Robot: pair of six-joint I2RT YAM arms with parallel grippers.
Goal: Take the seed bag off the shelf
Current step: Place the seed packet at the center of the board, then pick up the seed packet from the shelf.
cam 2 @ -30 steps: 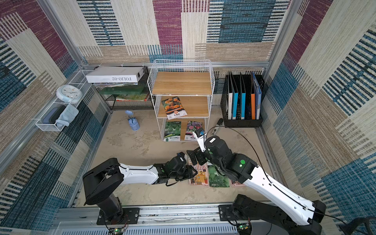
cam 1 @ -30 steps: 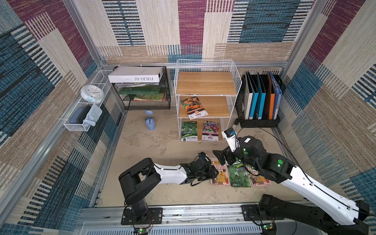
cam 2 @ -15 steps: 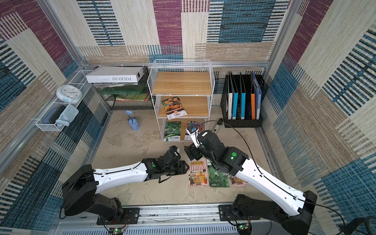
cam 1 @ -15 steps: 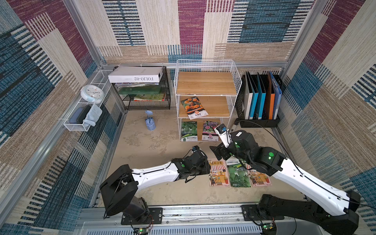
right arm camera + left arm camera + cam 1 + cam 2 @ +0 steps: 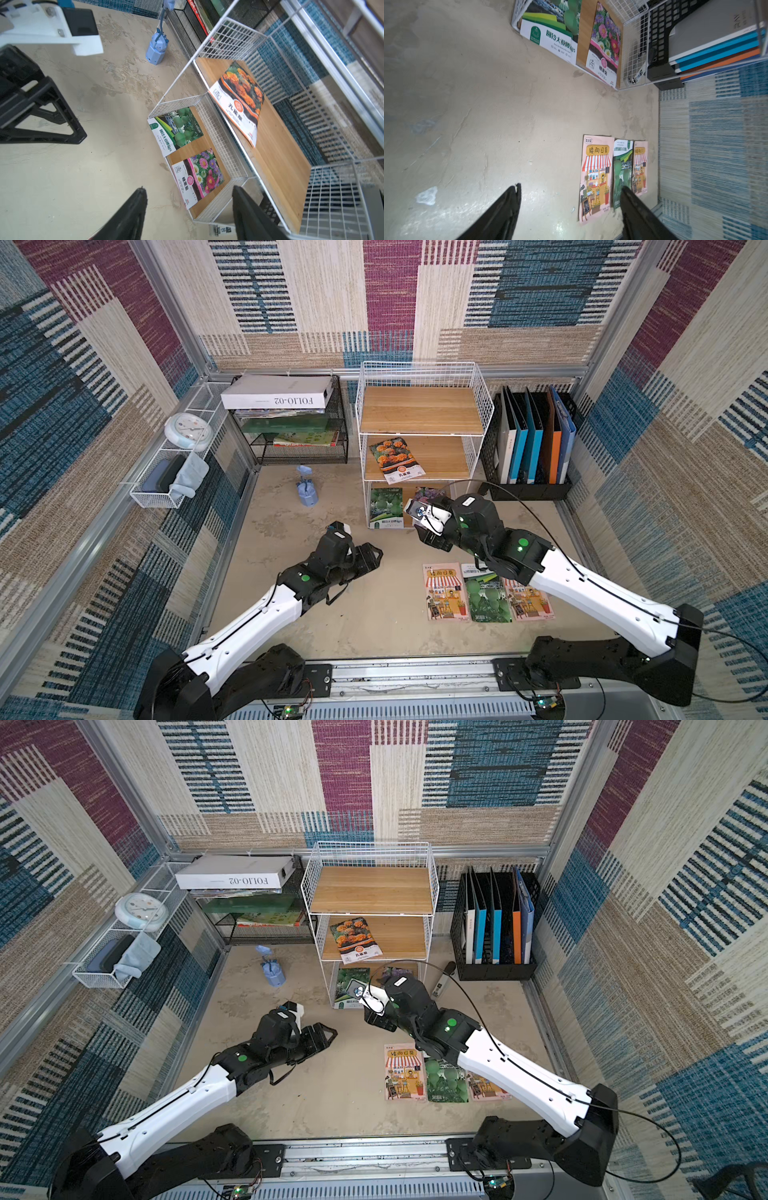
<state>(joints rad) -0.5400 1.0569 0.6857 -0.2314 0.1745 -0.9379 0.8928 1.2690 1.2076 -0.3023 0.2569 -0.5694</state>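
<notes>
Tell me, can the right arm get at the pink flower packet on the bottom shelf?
Probably yes. The right gripper hangs open right before the shelf; the pink flower packet pokes out of its bottom tier, and nothing lies between.

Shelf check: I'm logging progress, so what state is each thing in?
Shelf, upright, top tier bare.
Marigold seed bag, lying skewed on middle tier.
Gourd seed bag, lying on bottom tier.
Aster seed bag, lying on bottom tier.
Three seed bags, flat on the tabletop.
Left gripper, open, empty.
Right gripper, open, empty.
</notes>
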